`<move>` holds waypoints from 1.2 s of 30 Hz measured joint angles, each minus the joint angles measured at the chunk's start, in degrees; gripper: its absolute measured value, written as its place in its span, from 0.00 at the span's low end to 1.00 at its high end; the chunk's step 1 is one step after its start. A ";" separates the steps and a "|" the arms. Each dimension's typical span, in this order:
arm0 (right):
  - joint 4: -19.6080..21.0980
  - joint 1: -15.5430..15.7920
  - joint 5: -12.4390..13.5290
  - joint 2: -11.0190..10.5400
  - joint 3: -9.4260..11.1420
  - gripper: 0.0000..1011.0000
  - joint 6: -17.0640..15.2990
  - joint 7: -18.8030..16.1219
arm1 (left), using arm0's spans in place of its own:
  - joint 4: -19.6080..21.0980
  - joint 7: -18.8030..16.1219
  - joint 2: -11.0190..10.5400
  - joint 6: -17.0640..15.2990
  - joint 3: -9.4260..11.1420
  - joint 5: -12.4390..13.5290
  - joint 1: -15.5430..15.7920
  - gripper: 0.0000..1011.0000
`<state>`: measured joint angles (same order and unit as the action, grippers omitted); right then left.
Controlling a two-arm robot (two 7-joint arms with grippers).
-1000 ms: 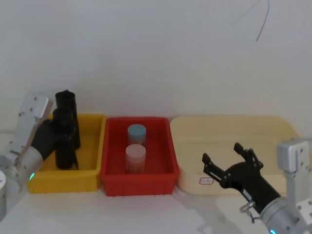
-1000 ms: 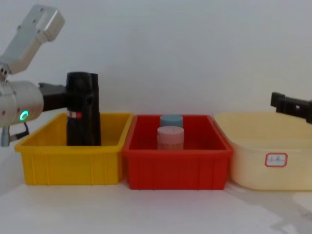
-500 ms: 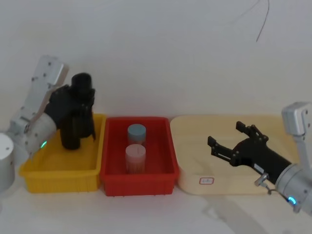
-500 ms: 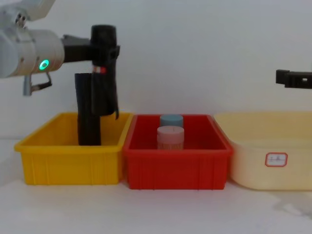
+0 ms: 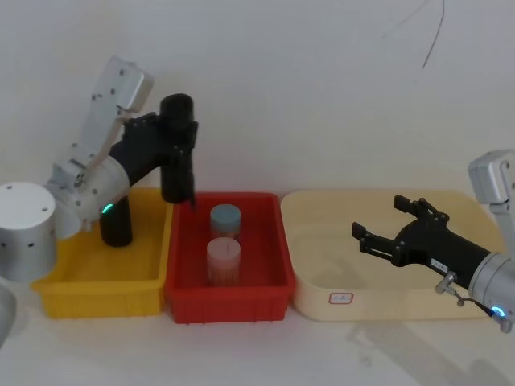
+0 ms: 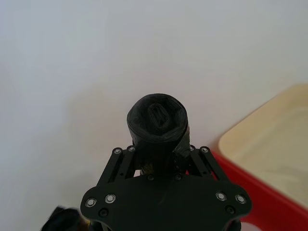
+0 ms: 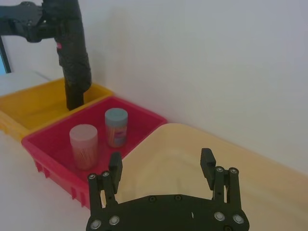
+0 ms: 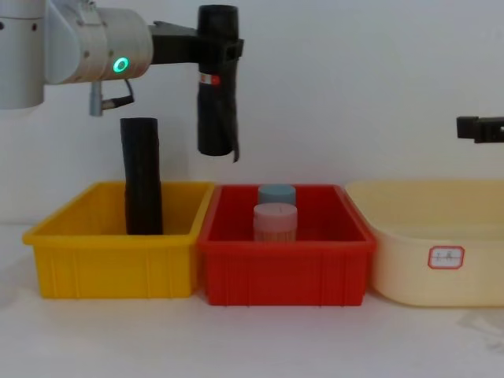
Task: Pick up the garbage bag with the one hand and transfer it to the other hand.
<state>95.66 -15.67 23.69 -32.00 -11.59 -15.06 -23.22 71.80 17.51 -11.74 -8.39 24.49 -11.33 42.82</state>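
Observation:
The garbage bag (image 5: 177,153), a black roll with a small red label (image 8: 206,79), hangs upright in the air above the seam between the yellow bin (image 5: 96,297) and the red bin (image 5: 225,304). My left gripper (image 5: 179,135), on the arm with the green ring, is shut on the bag's upper part (image 8: 216,51); the left wrist view looks down on the roll's end (image 6: 157,120). Over the cream tub (image 5: 322,299), my right gripper (image 5: 378,217) hovers open with nothing between its fingers (image 7: 161,159). The bag (image 7: 72,48) shows far off in the right wrist view.
A plain black roll (image 8: 142,177) stands upright in the yellow bin. The red bin holds a blue-lidded jar (image 5: 226,219) and a pink jar (image 5: 224,259). A white wall stands close behind the bins.
My left gripper has lifted the garbage bag out of the yellow bin and carried it up and to the right. The right gripper has risen a little over the cream tub.

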 joint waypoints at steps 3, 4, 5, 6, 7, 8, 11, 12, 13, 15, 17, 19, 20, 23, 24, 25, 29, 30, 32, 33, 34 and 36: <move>-0.87 -0.42 0.20 -0.34 -0.24 0.99 0.13 -0.65 | -1.18 1.19 1.07 0.07 0.22 -0.61 0.92 0.37; -1.25 -0.60 0.30 -0.48 -0.38 0.99 0.31 -0.96 | -1.68 1.76 1.50 0.10 0.31 -0.97 1.27 0.37; -1.47 -0.71 0.36 -0.55 -0.46 0.99 0.43 -1.14 | -1.94 2.05 1.71 0.12 0.35 -1.16 1.45 0.37; -1.65 -0.80 0.41 -0.61 -0.53 0.99 0.54 -1.29 | -2.22 2.48 1.93 0.15 0.40 -1.44 1.62 0.37; -1.81 -0.87 0.46 -0.65 -0.60 0.99 0.65 -1.43 | -2.80 3.10 2.45 0.22 0.49 -1.88 1.97 0.37; -2.23 -1.07 0.59 -0.74 -0.75 0.99 0.99 -1.82 | -3.20 3.44 2.67 0.27 0.56 -2.10 2.12 0.37; -2.81 -1.33 0.76 -0.82 -0.97 0.99 1.46 -2.37 | -4.32 4.89 3.56 0.43 0.76 -3.08 2.72 0.37; -2.99 -1.41 0.80 -0.85 -1.04 0.99 1.55 -2.48 | -4.63 5.10 3.78 0.46 0.82 -3.22 2.86 0.37; -3.33 -1.59 0.93 -0.89 -1.17 0.99 1.88 -2.82 | -5.35 5.89 4.29 0.56 0.95 -3.78 3.18 0.37; -3.81 -1.88 1.11 -0.93 -1.39 0.99 2.27 -3.28 | -5.91 6.61 4.73 0.66 1.07 -4.31 3.44 0.37; -4.32 -2.28 1.32 -0.92 -1.67 0.99 2.69 -3.75 | -6.71 7.53 5.36 0.84 1.24 -4.96 3.82 0.37; -4.59 -2.50 1.47 -0.89 -1.83 0.99 2.89 -4.01 | -7.58 8.37 6.03 1.03 1.45 -5.60 4.20 0.37; -4.73 -2.63 1.55 -0.85 -1.91 0.99 3.00 -4.14 | -7.82 8.69 6.23 1.09 1.52 -5.78 4.31 0.37; -5.23 -3.15 1.88 -0.68 -2.24 0.99 3.28 -4.69 | -8.75 9.57 7.07 1.40 1.81 -6.46 4.75 0.37; -5.49 -3.46 2.02 -0.54 -2.49 0.99 3.38 -4.91 | -8.97 9.80 7.26 1.48 1.89 -6.63 4.84 0.37; -5.60 -3.59 2.12 -0.47 -2.61 0.99 3.43 -5.04 | -9.43 10.09 7.66 1.68 2.06 -6.87 5.02 0.37; -6.04 -4.29 2.46 -0.10 -3.28 0.99 3.44 -5.53 | -10.37 10.53 8.53 2.24 2.47 -7.31 5.33 0.37; -6.11 -4.43 2.55 -0.04 -3.41 0.99 3.43 -5.65 | -10.37 10.53 8.53 2.24 2.47 -7.31 5.33 0.37; -6.29 -4.82 2.72 0.21 -3.87 0.99 3.34 -5.84 | -10.95 10.61 9.05 2.58 2.74 -7.48 5.50 0.37; -6.40 -5.03 2.82 0.37 -4.15 0.99 3.24 -5.98 | -11.32 10.65 9.37 2.81 2.88 -7.62 5.59 0.37; -6.40 -5.03 2.82 0.37 -4.15 0.99 3.24 -5.98 | -11.68 10.67 9.69 2.97 3.02 -7.72 5.66 0.37; -6.61 -5.33 2.94 0.65 -4.60 0.99 3.14 -6.14 | -12.07 10.68 10.05 3.15 3.17 -7.84 5.74 0.37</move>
<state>89.05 -21.00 26.62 -31.35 -16.19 -11.92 -29.35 59.73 28.19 -1.70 -5.24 27.66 -19.17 48.56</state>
